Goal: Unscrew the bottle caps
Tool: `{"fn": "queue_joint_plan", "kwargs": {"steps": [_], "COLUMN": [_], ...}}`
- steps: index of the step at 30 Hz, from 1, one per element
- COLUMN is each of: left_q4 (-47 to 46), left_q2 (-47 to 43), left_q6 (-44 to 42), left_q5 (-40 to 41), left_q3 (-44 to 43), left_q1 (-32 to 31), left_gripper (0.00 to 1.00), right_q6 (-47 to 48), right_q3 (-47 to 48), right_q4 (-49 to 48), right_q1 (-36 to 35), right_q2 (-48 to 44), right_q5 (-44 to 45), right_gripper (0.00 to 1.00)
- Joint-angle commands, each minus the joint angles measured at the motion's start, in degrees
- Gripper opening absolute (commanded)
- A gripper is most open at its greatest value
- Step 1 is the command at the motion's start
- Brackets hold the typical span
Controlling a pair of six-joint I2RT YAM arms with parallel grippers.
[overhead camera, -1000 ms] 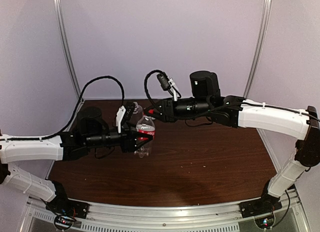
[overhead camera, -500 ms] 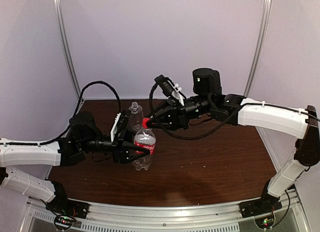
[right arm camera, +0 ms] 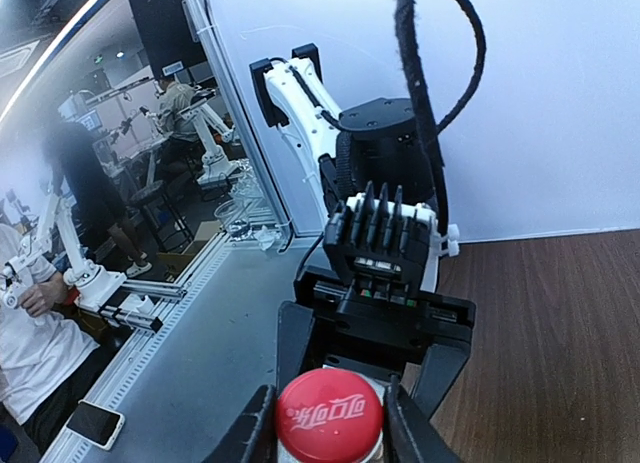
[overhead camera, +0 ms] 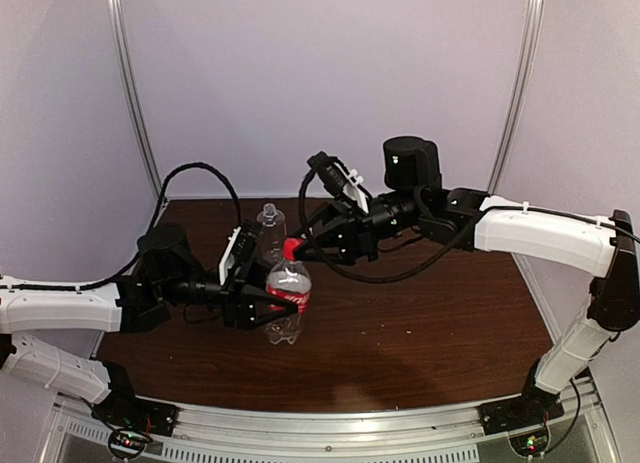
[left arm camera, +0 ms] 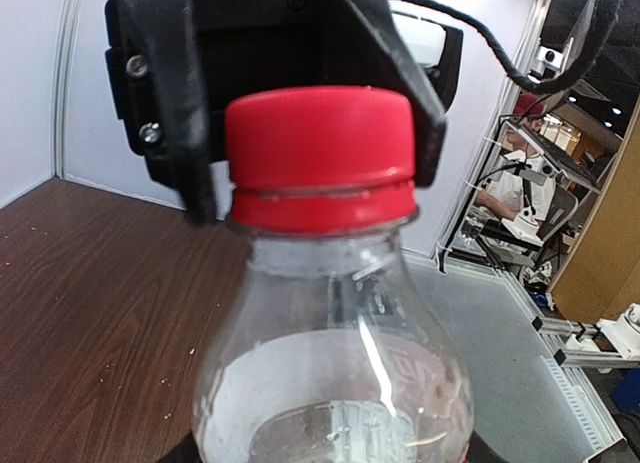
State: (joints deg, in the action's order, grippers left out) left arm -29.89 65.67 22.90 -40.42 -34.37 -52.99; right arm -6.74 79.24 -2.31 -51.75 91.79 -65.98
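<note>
Left gripper (overhead camera: pixel 266 305) is clamped on the body of the red-label bottle (overhead camera: pixel 288 301), which is upright over the table's (overhead camera: pixel 430 323) left-centre. Bottle is clear. Red cap (left arm camera: pixel 320 148) sits on its neck. Right gripper (right arm camera: pixel 330 435) fingers closely flank that cap; grip cannot be confirmed. Just behind stands the plain bottle (overhead camera: pixel 270 235), no cap on.

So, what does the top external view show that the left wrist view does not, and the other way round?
Only the top external view shows the plain bottle standing behind, and the left gripper clamped around the red-label bottle. Only the left wrist view shows the ring under the red cap up close, with the right gripper placing one finger at each side of it. Both show the red cap, its bottle and the right gripper.
</note>
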Motion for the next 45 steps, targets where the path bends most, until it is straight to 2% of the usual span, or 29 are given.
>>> {"fn": "queue_joint_plan", "kwargs": {"steps": [1,3,7,10,17,24,34,45], "left_q4": [-3.8,-1.9,2.9,4.4,5.1,6.7,7.9,8.6], "left_q2": [-1.1,-1.4,-1.5,-1.0,0.0,0.6,0.6,0.3], "left_q6": [-0.9,-1.6,-3.3,-3.5,-2.9,-2.6,-2.8,-2.9], "left_q5": [2.8,5.7,11.2,13.1,15.6,18.9,21.3,22.1], "left_q3": [-0.5,-0.7,-1.9,-2.5,-3.0,-4.0,-4.4,-4.3], "left_q1": [0.5,0.5,0.5,0.5,0.5,0.5,0.5,0.4], "left_gripper": [0.28,0.28,0.28,0.28,0.28,0.28,0.28,0.28], "right_q6": [-3.1,-4.6,-7.8,-10.0,-14.6,-17.9,-19.1,-19.3], "right_q3": [1.2,1.2,0.8,0.5,2.1,3.4,4.6,5.4], "right_q4": [4.0,4.0,3.6,3.5,8.4,10.5,11.6,11.1], "right_q1": [0.2,0.2,-0.1,-0.2,-1.2,-2.2,-4.2,-5.0], "right_q2": [-1.7,-2.4,-4.3,-5.9,-7.0,-5.7,-2.8,-0.5], "right_q5": [5.5,7.5,12.4,17.5,34.9,41.5,41.1,38.1], "right_gripper": [0.47,0.61,0.80,0.85,0.88,0.89,0.84,0.60]}}
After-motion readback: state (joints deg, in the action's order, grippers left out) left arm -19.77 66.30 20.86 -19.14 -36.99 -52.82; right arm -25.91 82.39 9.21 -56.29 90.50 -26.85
